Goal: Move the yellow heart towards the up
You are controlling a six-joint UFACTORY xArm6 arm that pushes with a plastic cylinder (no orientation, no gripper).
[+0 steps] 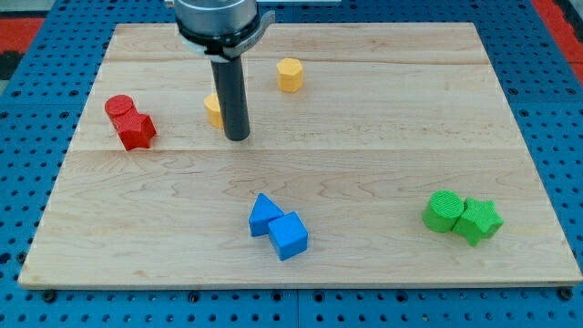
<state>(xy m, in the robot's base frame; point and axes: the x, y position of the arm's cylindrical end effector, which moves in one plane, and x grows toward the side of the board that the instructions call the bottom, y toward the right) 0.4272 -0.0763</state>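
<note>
The yellow heart [213, 108] sits on the wooden board [364, 155] at the upper left of centre, partly hidden behind my dark rod. My tip [237, 138] rests on the board just below and to the right of the heart, close to it. I cannot tell if they touch. A second yellow block, a hexagon [290, 74], stands further up and to the right, apart from the rod.
A red cylinder [119, 107] and a red star [137, 130] touch at the view's left. A blue triangle [264, 214] and blue cube [289, 235] sit together at the bottom centre. A green cylinder [444, 210] and green star [478, 220] sit at the bottom right.
</note>
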